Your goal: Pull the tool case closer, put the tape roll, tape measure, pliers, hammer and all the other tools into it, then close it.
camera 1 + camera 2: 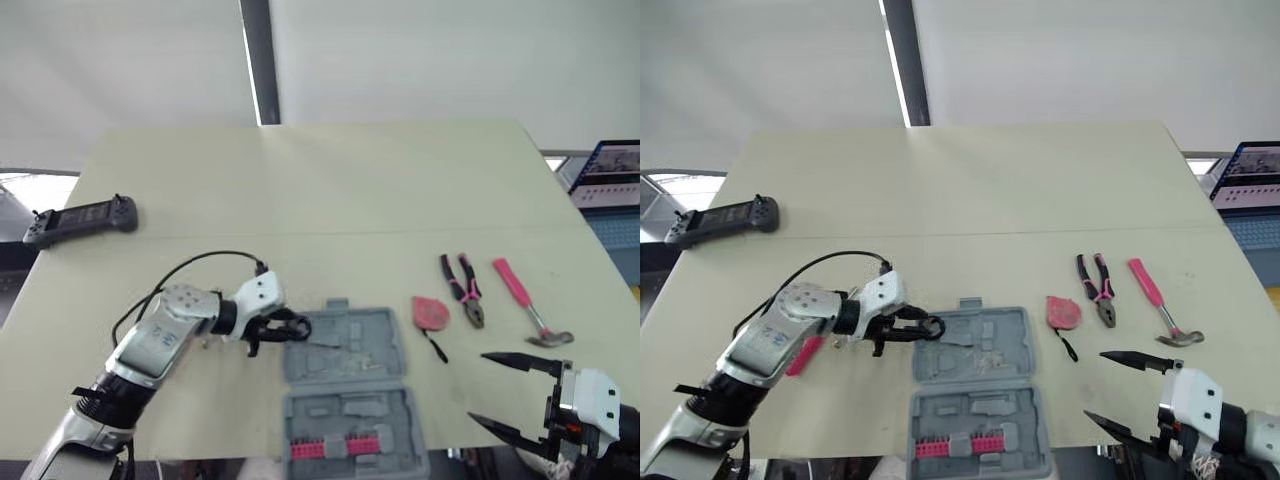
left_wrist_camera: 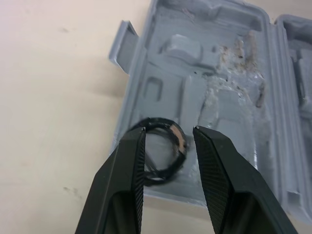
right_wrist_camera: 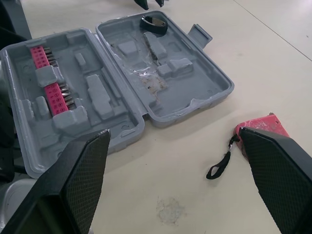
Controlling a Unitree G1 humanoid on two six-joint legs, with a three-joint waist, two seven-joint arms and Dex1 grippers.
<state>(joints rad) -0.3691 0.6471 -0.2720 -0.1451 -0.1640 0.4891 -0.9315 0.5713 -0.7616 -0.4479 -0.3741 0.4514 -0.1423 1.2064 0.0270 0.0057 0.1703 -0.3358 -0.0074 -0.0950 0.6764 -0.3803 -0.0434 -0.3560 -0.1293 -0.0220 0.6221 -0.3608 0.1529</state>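
Note:
The grey tool case (image 1: 345, 372) lies open at the table's front middle, with a pink bit strip (image 1: 335, 445) in its near half. The black tape roll (image 2: 178, 144) rests inside the far half at its left edge (image 3: 153, 25). My left gripper (image 1: 295, 328) hovers open just over that edge, its fingers (image 2: 126, 175) either side of the roll without gripping it. To the case's right lie the red tape measure (image 1: 431, 313), the pliers (image 1: 465, 290) and the pink-handled hammer (image 1: 525, 300). My right gripper (image 1: 477, 387) is open at the front right, empty, near the tape measure (image 3: 261, 129).
A pink-handled tool (image 1: 805, 355) lies under my left forearm. A black handheld controller (image 1: 80, 220) sits at the table's far left edge. A laptop screen (image 1: 610, 175) stands off the table's right side. The table's back half is bare but for the controller.

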